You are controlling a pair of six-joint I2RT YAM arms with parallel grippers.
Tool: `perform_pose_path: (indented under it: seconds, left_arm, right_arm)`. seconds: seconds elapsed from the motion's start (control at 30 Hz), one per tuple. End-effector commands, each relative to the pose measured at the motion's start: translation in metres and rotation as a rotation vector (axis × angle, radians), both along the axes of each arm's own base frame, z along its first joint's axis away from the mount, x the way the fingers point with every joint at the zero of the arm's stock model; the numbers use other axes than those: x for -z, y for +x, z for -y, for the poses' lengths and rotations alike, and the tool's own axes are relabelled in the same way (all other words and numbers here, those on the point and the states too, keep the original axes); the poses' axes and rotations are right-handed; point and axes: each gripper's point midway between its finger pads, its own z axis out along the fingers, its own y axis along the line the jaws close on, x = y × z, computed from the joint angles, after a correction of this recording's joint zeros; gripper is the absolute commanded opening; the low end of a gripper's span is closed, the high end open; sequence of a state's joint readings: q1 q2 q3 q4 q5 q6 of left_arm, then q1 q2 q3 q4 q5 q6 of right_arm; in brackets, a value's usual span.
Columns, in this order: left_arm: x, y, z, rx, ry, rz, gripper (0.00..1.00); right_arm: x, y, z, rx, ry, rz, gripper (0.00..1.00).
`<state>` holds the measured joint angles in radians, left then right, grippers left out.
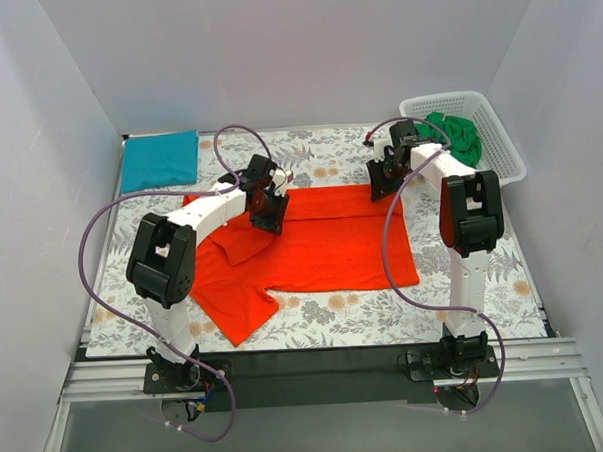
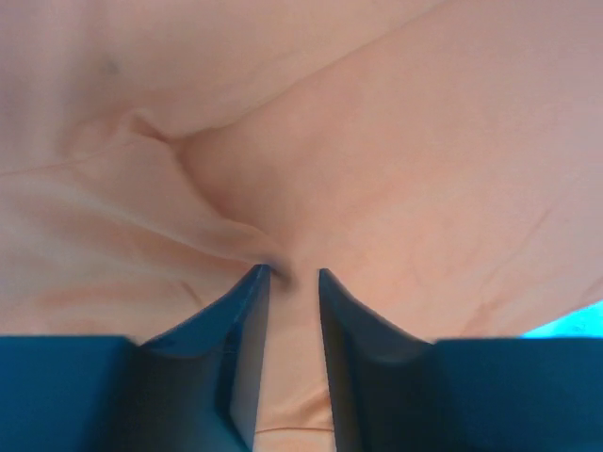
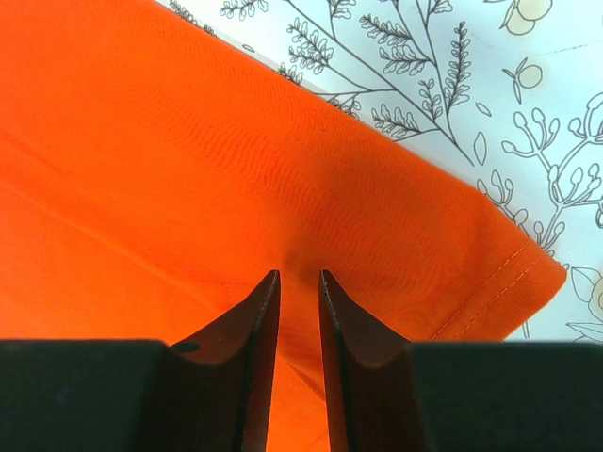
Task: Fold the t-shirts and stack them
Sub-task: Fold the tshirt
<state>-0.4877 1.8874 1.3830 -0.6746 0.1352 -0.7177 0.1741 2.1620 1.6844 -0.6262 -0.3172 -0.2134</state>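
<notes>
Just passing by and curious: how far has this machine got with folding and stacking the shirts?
Done: one blue shirt lies folded at the far left corner. In hand: nothing; the left hand and right hand are each over the orange shirt, which lies mostly spread flat. Left: folding it, stacking it, then the green shirt bunched in the white basket.

Both arms bend inward toward the frame's middle. The left pincer and right pincer point down, jaws almost together, each empty over the orange t-shirt.
</notes>
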Motion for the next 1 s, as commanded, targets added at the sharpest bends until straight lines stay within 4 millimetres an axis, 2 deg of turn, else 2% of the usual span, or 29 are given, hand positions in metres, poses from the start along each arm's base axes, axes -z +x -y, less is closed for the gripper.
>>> perform_pose_path:
  seconds: [0.0,0.07,0.1,0.13,0.2,0.23,0.3,0.33,0.4,0.43,0.53,0.57,0.63,0.7,0.73,0.8,0.83,0.87,0.9,0.97]
  left_arm:
    - [-0.031,-0.002,0.018,0.035,-0.098,0.020,0.30]
    - [-0.047,0.000,0.015,0.037,-0.130,0.048,0.43]
    - [-0.054,0.004,0.013,0.032,-0.151,0.070,0.46]
    - [-0.072,0.013,0.002,0.011,-0.182,0.112,0.48]
    - [-0.088,0.026,-0.013,-0.025,-0.212,0.158,0.52]
    - [-0.093,0.038,-0.036,-0.076,-0.223,0.171,0.52]
    - [-0.099,0.051,-0.058,-0.115,-0.248,0.186,0.53]
    - [-0.097,0.061,-0.084,-0.170,-0.249,0.187,0.53]
    - [-0.083,0.071,-0.105,-0.203,-0.256,0.170,0.51]
    - [-0.075,0.078,-0.123,-0.250,-0.246,0.167,0.46]
    - [-0.050,0.093,-0.150,-0.337,-0.233,0.133,0.41]
    - [-0.045,0.094,-0.150,-0.343,-0.234,0.123,0.38]
    - [-0.024,0.097,-0.177,-0.417,-0.201,0.095,0.34]
    - [-0.012,0.099,-0.189,-0.449,-0.185,0.094,0.29]
    - [0.000,0.097,-0.201,-0.483,-0.165,0.081,0.27]
    - [0.009,0.100,-0.210,-0.505,-0.160,0.076,0.23]
    - [0.022,0.101,-0.218,-0.522,-0.142,0.057,0.22]
    - [0.026,0.102,-0.221,-0.528,-0.139,0.053,0.21]
    - [0.033,0.104,-0.222,-0.532,-0.138,0.040,0.18]
    - [0.044,0.112,-0.226,-0.535,-0.137,0.023,0.16]
  right_arm:
    - [-0.020,0.002,-0.002,-0.014,0.021,0.046,0.30]
    - [-0.021,0.000,-0.002,-0.019,0.025,0.046,0.30]
    - [-0.023,-0.001,-0.004,-0.027,0.036,0.048,0.30]
    - [-0.026,-0.002,-0.005,-0.032,0.041,0.053,0.30]
    - [-0.030,-0.003,-0.007,-0.045,0.054,0.059,0.30]
    - [-0.034,-0.004,-0.006,-0.047,0.055,0.064,0.30]
    - [-0.038,-0.004,-0.007,-0.061,0.060,0.078,0.29]
    - [-0.041,-0.004,-0.008,-0.065,0.060,0.084,0.28]
    - [-0.042,-0.001,-0.008,-0.068,0.060,0.091,0.27]
    - [-0.038,-0.001,-0.009,-0.070,0.060,0.083,0.26]
    - [-0.028,0.000,-0.008,-0.067,0.053,0.067,0.22]
    - [-0.025,0.001,-0.009,-0.068,0.051,0.061,0.21]
    - [-0.013,0.002,-0.004,-0.061,0.016,0.047,0.19]
    - [-0.003,0.005,0.008,-0.047,-0.048,0.047,0.18]
    - [0.005,0.006,0.012,-0.042,-0.075,0.041,0.17]
    - [0.014,0.012,0.024,-0.019,-0.131,0.044,0.15]
    - [0.024,0.014,0.028,-0.011,-0.146,0.031,0.15]
    - [0.023,0.021,0.030,-0.003,-0.155,0.043,0.15]
    - [0.032,0.023,0.035,0.006,-0.178,0.032,0.15]
    - [0.028,0.040,0.034,0.010,-0.186,0.069,0.15]
